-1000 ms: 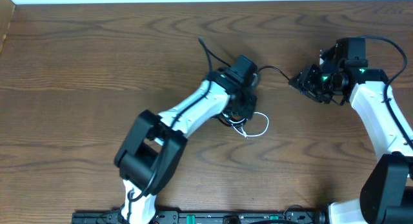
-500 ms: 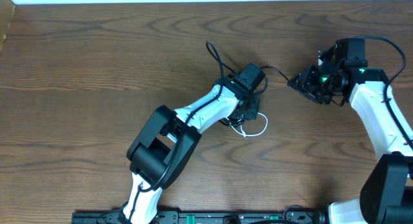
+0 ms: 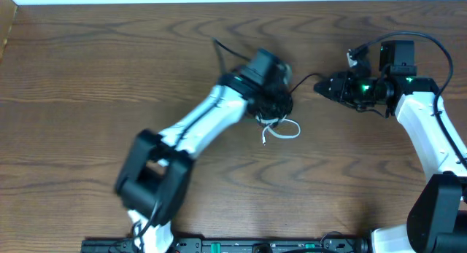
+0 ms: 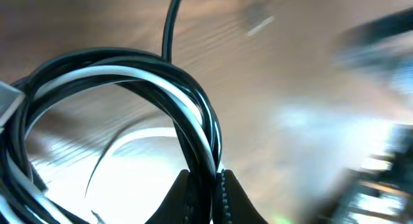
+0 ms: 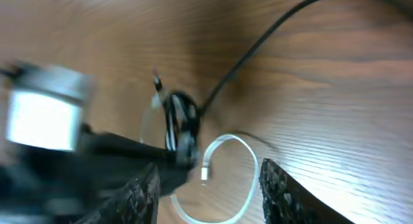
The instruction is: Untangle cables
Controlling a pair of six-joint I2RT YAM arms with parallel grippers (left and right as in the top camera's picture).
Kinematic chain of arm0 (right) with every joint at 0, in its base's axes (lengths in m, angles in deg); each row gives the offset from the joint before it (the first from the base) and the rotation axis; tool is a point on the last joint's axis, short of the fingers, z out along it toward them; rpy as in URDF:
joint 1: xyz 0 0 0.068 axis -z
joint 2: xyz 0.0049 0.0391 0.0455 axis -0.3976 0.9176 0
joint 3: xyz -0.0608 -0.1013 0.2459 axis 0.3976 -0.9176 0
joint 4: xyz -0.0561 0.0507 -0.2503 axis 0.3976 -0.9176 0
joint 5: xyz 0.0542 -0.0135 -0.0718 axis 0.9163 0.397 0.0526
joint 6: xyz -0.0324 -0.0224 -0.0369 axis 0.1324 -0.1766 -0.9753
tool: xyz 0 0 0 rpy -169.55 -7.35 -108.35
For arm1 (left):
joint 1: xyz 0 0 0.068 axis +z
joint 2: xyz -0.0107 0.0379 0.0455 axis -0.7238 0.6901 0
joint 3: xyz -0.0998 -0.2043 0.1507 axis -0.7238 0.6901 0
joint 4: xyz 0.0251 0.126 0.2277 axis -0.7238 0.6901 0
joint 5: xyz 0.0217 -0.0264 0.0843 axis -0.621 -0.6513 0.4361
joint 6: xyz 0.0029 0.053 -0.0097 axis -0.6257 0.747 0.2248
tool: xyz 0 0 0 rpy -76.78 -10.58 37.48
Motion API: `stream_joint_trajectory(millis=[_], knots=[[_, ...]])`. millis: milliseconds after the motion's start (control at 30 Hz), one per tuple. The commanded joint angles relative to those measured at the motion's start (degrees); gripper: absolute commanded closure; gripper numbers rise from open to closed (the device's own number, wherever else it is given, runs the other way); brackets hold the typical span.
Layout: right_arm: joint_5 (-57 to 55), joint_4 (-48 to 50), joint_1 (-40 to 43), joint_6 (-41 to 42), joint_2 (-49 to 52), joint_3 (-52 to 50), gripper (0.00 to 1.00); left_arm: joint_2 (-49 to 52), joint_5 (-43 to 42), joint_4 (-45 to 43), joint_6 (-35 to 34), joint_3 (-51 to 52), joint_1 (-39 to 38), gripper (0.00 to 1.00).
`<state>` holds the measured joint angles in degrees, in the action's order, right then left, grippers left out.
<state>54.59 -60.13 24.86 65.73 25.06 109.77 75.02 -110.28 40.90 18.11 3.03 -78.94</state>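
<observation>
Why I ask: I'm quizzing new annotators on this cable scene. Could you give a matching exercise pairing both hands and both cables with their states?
Things:
1 left hand
2 right hand
3 white cable
4 black cable

States:
A open, holding nothing
B loose loop lying on the table
C shut on coiled strands of both cables
D one strand runs off toward the right hand

Pairs: 1-C, 2-A, 3-B, 4-D

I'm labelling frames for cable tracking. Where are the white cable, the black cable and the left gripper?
white cable [image 4: 122, 70]: left wrist view, top of loop.
black cable [image 4: 169, 24]: left wrist view, strand rising from loop.
left gripper [image 4: 210, 184]: left wrist view, between the fingertips.
</observation>
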Motion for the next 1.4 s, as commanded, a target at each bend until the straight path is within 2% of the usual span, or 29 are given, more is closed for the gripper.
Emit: stream_joint_trajectory(millis=[0,167,333,567,767,1133,1367], knots=[[7.6,0.2,-0.2,-3.5,0.3,0.1,0.53,-2.0,-21.7,-0.2,1.7,-1.8,4.7,0.92],[9.9,2.7,-1.2,-0.2,0.3,0.1,0.52,-1.8,-29.4,-1.2,1.8,-1.7,8.8,0.93],[13.0,6.8,-1.9,3.4,0.3,0.1,0.53,-1.8,-29.6,-1.3,1.7,-1.7,10.4,0.93],[11.6,9.7,-5.8,6.1,0.4,0.1,0.53,-1.8,-29.1,-1.6,1.5,-1.7,10.4,0.93],[1.2,9.2,-9.8,14.9,0.5,0.1,0.60,-1.8,-23.7,-2.0,-5.1,-1.7,10.4,0.93],[-5.5,11.0,-14.5,19.9,2.1,0.1,0.64,-1.8,-25.9,-2.4,-6.4,-1.7,10.4,0.92],[-5.1,17.6,-15.7,21.4,5.5,0.1,0.64,-1.8,-27.1,-5.9,-13.0,-1.7,10.4,0.93]])
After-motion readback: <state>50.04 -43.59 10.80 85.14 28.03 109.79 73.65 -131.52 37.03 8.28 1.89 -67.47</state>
